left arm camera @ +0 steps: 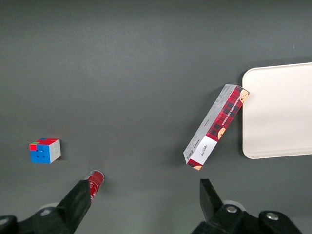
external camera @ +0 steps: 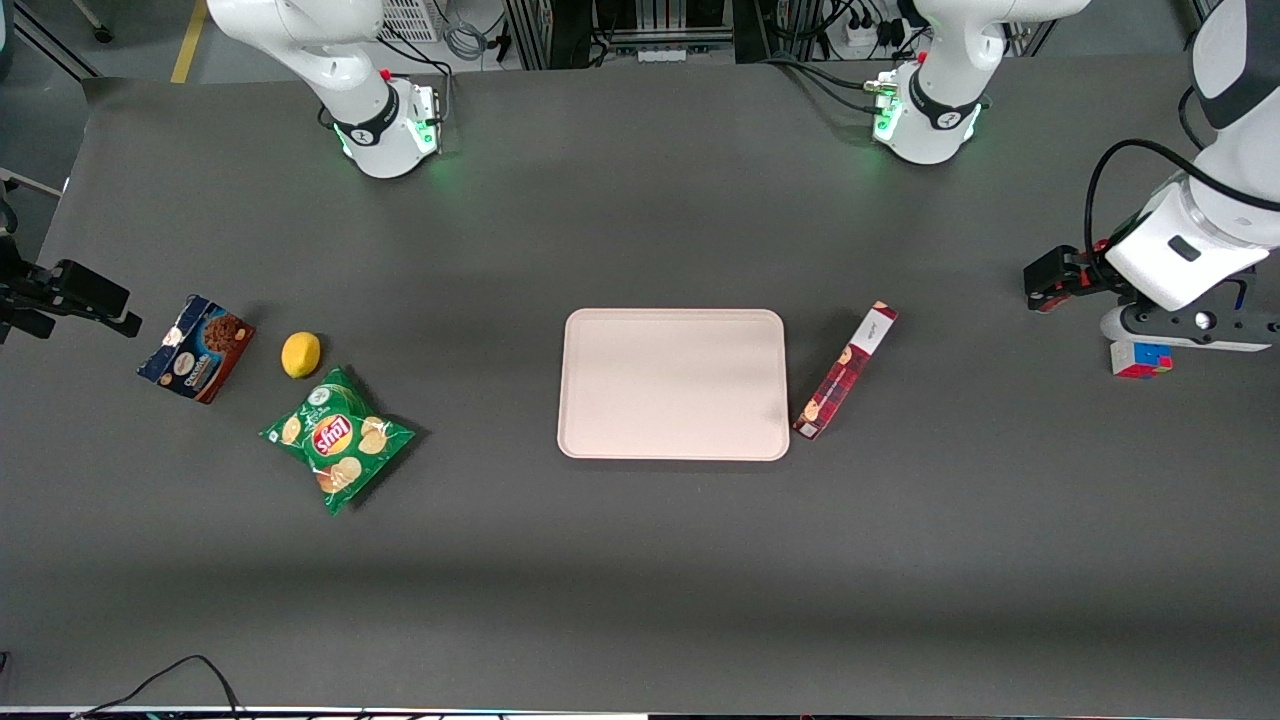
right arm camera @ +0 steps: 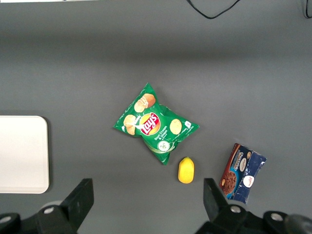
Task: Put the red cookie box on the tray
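A: The fingers point(left arm camera: 78, 200) of the left arm's gripper point(left arm camera: 144, 200) stand wide apart with nothing between them. In the front view the gripper point(external camera: 1180, 325) hangs at the right edge of the frame, above the multicoloured puzzle cube point(external camera: 1140, 358).

B: And the long slim red-and-black plaid cookie box point(external camera: 846, 371)?

A: It lies flat on the dark grey table point(external camera: 640, 560), just right of centre in the front view, slanting along the short edge of the large flat pale pink rectangular tray point(external camera: 672, 384). Its nearer end sits just beside the tray's corner, maybe touching; I can't tell. The white-panelled end angles away.

B: So nothing is on the tray?

A: Nothing. Its whole surface is bare. In the wrist view the cookie box point(left arm camera: 217, 126) is well apart from the fingers, with the tray point(left arm camera: 278, 112) past it and a small red cylinder point(left arm camera: 95, 181) close to one fingertip.

B: How far along, then?

A: At the very start, I'd judge. The reach, the grasp, the lift and the set-down are all left. The box is untouched.

B: Other clutter?

A: A green chip bag point(external camera: 338, 438), a yellow lemon point(external camera: 300, 354) and a blue-and-brown cookie box point(external camera: 197, 348) sit at the left of the front frame, well clear.
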